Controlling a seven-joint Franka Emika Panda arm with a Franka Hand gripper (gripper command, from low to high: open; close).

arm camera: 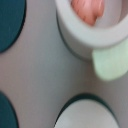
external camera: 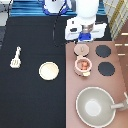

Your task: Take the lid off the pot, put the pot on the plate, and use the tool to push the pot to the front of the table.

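The gripper [external camera: 85, 36] is seen over the stove panel [external camera: 95, 80]; whether it is open or closed cannot be told. Just below it in the exterior view, the lid [external camera: 81, 50] lies off the pot [external camera: 83, 66], with the plate [external camera: 49, 70] and tool [external camera: 16, 57] left on the table [external camera: 30, 100]. No writing can be read.

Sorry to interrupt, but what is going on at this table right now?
The arm's tool hangs over the stove near the exterior view's top, nearest the lid. The lid lies off the pot, beside it. The pot sits open on the stove, not on the plate. The spatula lies untouched on the table.
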